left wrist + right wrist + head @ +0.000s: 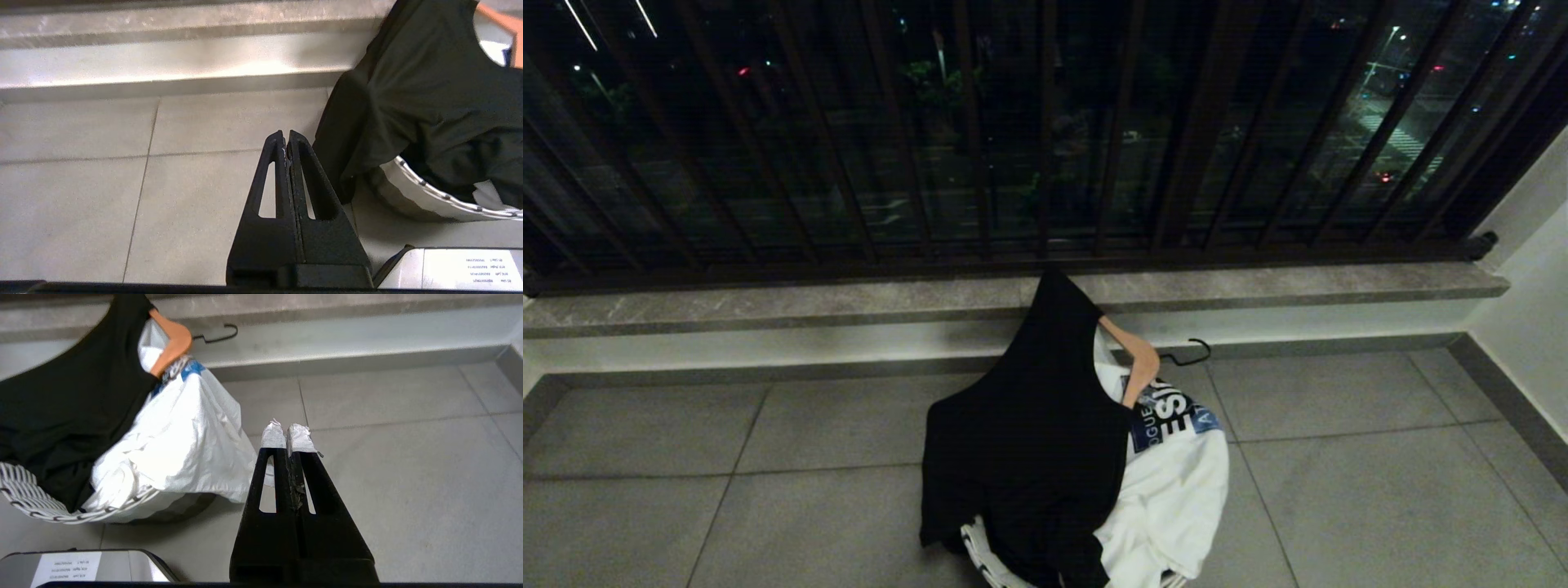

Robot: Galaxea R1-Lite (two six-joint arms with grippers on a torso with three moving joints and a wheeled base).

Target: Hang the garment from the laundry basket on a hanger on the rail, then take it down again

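Observation:
The laundry basket (978, 549) with its white patterned rim stands on the floor at the bottom centre of the head view. A black garment (1029, 433) is draped over a wooden hanger (1141, 359) with a dark hook, propped up in the basket. A white printed garment (1172, 490) spills over the basket's right side. My left gripper (285, 134) is shut and empty above the tiles, beside the black cloth (425, 94) and the basket rim (433, 192). To the right of the white garment (179, 445), my right gripper (286, 429) is shut too, holding nothing. The rail is out of view.
A grey stone sill (768, 306) runs below a dark window grille (1045, 139) behind the basket. A white wall (1531, 269) closes the right side. Grey floor tiles (1380, 482) spread to both sides of the basket.

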